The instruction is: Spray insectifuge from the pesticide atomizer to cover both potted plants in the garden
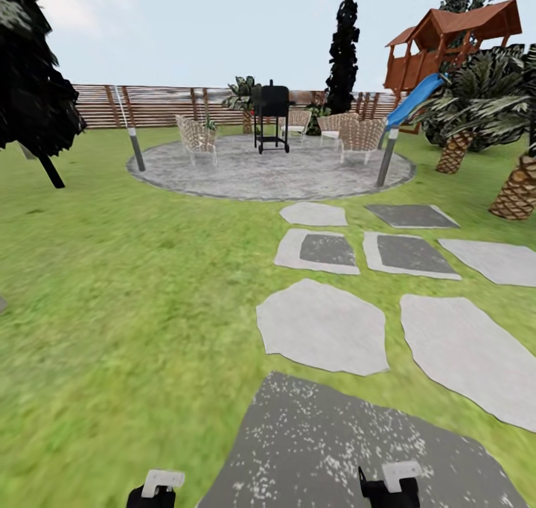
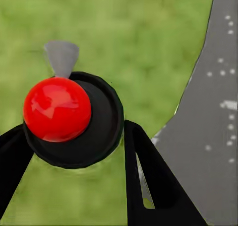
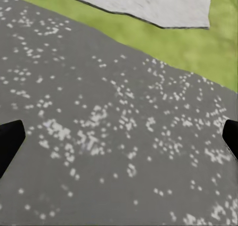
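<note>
The garden [image 1: 126, 270] is spreading out ahead in the head view: a green lawn running up to a round paved patio [image 1: 260, 176], with a brown slatted wooden fence [image 1: 149, 106] closing it off behind. A black grill [image 1: 272, 117] is standing near the middle of the patio, and wicker chairs [image 1: 197, 137] are sitting around it. Pale grey stepping stones [image 1: 324, 325] are lying in the grass between the patio and the robot. The nearest slab, a dark speckled stone [image 1: 357, 448], is reaching to the bottom of the view. A wooden playhouse [image 1: 447, 46] with a blue slide [image 1: 413, 100] is standing beyond the patio on the right, beside palm-like bushes [image 1: 476, 113]. A dark tree [image 1: 30, 83] is leaning in at the left edge.

The left tool [image 1: 158, 487] is hanging over the grass just beside the dark stone. In its wrist view its two black fingers [image 2: 148, 186] are standing apart. A glossy red ball [image 2: 57, 108] on a black round disc [image 2: 101, 121] is showing between them, against the lawn. Whether the disc is touching either finger is hard to tell.

The right tool [image 1: 391, 486] is hanging over the dark speckled stone. In its wrist view its fingertips [image 3: 10, 141] are showing at opposite edges, wide apart and holding nothing. The speckled surface is lying below them, with a strip of grass and a pale stone beyond.
</note>
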`<state>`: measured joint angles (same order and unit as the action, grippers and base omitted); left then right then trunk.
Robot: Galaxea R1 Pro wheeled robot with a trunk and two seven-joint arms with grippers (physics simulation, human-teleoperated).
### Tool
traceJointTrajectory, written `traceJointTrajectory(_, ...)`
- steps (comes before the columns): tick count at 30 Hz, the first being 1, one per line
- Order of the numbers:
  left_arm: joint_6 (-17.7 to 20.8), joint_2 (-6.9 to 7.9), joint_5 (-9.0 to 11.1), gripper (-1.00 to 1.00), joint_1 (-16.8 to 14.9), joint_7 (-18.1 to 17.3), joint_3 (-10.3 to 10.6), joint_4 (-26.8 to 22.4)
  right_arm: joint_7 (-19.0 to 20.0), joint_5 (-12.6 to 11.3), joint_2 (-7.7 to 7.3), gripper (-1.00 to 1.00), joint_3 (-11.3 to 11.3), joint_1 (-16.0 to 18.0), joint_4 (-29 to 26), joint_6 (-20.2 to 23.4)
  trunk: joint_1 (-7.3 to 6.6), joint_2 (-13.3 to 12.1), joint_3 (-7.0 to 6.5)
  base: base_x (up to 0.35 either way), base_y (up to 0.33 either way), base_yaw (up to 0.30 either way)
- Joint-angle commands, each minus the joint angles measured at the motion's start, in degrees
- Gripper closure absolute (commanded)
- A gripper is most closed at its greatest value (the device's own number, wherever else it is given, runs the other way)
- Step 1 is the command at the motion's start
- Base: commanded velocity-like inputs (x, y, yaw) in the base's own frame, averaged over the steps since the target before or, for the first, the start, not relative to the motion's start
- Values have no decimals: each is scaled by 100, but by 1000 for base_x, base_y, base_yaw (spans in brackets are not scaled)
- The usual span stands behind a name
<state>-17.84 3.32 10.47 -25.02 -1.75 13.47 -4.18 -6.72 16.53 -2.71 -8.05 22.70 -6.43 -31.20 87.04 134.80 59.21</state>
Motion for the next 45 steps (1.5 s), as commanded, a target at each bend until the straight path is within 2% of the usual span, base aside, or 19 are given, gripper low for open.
traceJointTrajectory(1, -18, 2, 60, 100, -3, -18, 41, 5, -23, 61, 8, -100, -38, 5, 9, -18, 2, 2, 5, 338, 0, 0)
traceJointTrajectory(12, -56, 2, 60, 100, -3, -18, 41, 5, -15, 35, 91, -100, -38, 2, 473, -7, 2, 2, 5, 338, 0, 0)
traceJointTrajectory(38, -62, 11, 44, 100, -3, -18, 41, 5, -14, 43, 88, -100, -39, -1, 503, 2, 2, 2, 5, 337, -8, 0)
traceJointTrajectory(41, -62, 11, 47, 100, -3, -18, 41, 5, -27, 18, 75, -100, -69, 4, 423, -6, 2, 2, 5, 326, -105, 0)
traceJointTrajectory(45, -62, 11, 51, 100, -3, -18, 41, 5, -33, -2, 21, -100, -92, 7, -107, -9, 2, 2, 5, 323, -114, 0)
